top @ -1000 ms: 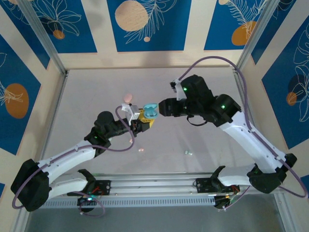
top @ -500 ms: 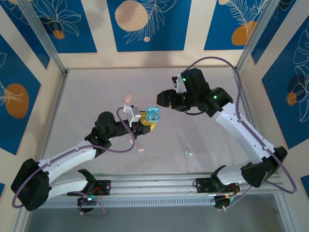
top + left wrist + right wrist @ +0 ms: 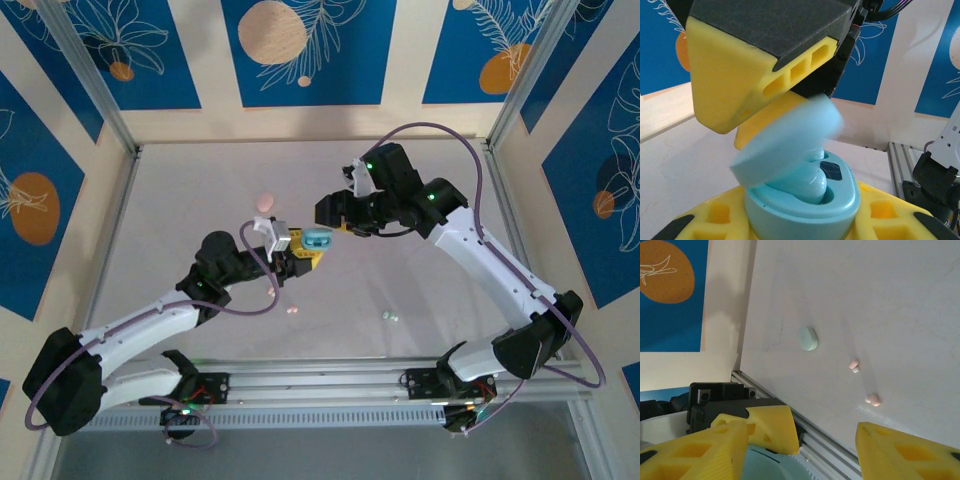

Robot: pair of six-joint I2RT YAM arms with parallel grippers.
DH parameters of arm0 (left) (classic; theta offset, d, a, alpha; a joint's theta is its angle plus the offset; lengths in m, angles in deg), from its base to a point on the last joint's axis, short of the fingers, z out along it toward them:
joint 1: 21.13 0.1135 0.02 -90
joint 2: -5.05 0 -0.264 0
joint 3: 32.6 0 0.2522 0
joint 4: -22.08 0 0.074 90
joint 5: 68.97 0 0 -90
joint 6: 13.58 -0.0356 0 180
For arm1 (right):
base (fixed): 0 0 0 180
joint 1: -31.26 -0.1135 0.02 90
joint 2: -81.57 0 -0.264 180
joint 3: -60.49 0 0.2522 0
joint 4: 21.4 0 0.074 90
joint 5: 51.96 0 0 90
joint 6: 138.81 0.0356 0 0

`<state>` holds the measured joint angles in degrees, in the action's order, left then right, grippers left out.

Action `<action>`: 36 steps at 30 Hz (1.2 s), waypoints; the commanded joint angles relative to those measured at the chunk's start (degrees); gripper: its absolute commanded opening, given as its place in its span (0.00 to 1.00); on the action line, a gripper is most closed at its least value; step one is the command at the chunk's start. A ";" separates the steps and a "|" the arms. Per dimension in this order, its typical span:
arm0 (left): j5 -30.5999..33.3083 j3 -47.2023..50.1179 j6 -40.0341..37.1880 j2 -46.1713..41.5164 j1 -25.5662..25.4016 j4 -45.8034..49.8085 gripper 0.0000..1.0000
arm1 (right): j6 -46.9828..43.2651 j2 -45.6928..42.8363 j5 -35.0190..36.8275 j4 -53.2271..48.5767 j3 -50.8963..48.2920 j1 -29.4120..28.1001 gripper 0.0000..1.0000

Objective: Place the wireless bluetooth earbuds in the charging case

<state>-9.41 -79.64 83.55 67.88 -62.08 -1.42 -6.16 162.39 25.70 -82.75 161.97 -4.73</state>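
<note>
The pale blue charging case [image 3: 318, 240] is clamped at its base between the yellow fingers [image 3: 705, 222] of the left gripper [image 3: 300, 252]. Its lid [image 3: 790, 135] is seen tilted half open and blurred in the left wrist view. Beneath it, 1 pale blue earbud [image 3: 807, 182] is seated in the well, with a dark socket [image 3: 830, 170] just beside it. The right gripper [image 3: 330, 212] is held just above and beyond the case, its jaws spread apart and nothing gripped between them. 1 of its yellow fingertips [image 3: 735, 85] is seen right over the lid's upper edge; whether it touches cannot be told. Very little room is left between the 2 grippers. In the right wrist view the case's pale top [image 3: 765, 465] is seen low between that gripper's fingers, against 1 of them. Ahead of them, bare table [image 3: 880, 295] is seen with a pale green rounded disc [image 3: 808, 338] and 2 pink earbuds [image 3: 872, 400] lying apart, near the aluminium rail [image 3: 790, 412]. From above, a pink earbud [image 3: 293, 310] is found on the near side of the left gripper, toward the rail. A pale earbud [image 3: 390, 316] lies well to the near side of the right gripper. A pink rounded piece [image 3: 265, 202] lies just beyond the left gripper. Open table is left on the far side of both grippers, up to the wall edge.
</note>
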 commanded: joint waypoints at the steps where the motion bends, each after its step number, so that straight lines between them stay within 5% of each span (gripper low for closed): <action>1: 0.78 -1.10 0.20 -0.34 -0.70 -2.47 0.33 | 0.00 -3.54 -4.71 1.47 -3.61 -0.29 0.60; 7: 1.17 -1.34 0.14 -0.65 -0.71 -2.71 0.33 | 0.91 -6.69 -7.12 3.62 -7.48 -0.07 0.60; 17: 1.07 -1.52 2.97 0.01 -0.70 -6.78 0.33 | 15.64 -16.54 -16.43 28.65 -25.35 2.15 0.60; 36: -0.95 -2.31 5.25 0.28 -0.70 -8.54 0.34 | 25.24 -13.34 -26.74 44.82 -31.03 2.77 0.47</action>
<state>-8.95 -79.73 88.12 68.25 -62.65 -6.18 16.25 148.32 2.19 -41.66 132.14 -2.06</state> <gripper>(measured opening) 0.336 0.491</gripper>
